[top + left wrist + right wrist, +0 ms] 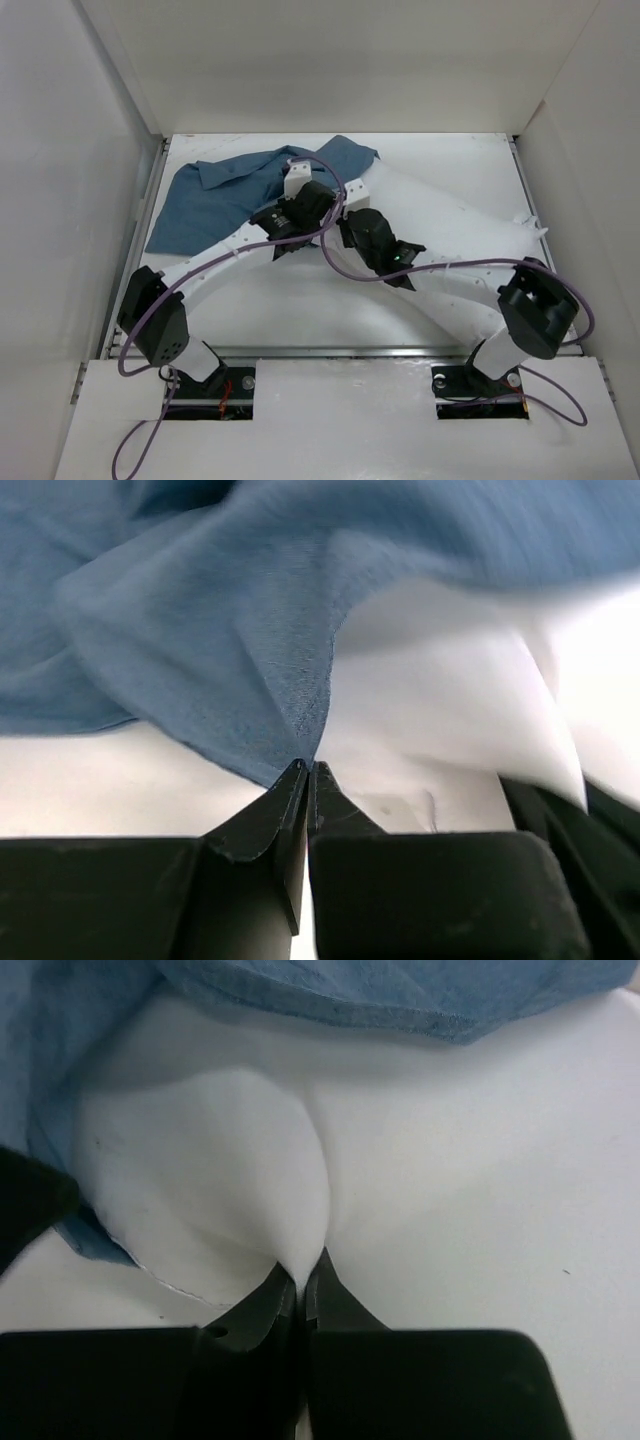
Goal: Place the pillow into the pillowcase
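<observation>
We see the pillowcase (225, 195) lying crumpled on the far left part of the worktop (300, 310); its right end reaches the middle, where both arms meet; the pillow (460, 235) lies on the right half of the worktop, slanting from the far middle toward the near right corner, and its far left end touches the blue cloth.

The left tool (307, 770) is pressed narrow, its two tips together on a fold of the pillowcase; the blue fabric rises from the tips in a taut peak and spreads above them; white pillow fabric shows just beside it on the right.

The right tool (300, 1275) is likewise pinched shut, holding a tuck of the pillow; the white cloth gathers into a crease that runs down into the tips; in the right wrist view a hemmed edge of the pillowcase lies across the top of the pillow, and more blue cloth wraps its left side.

From above, the two tools sit close together, the left one over the blue cloth, the right one at the pillow's end.
</observation>
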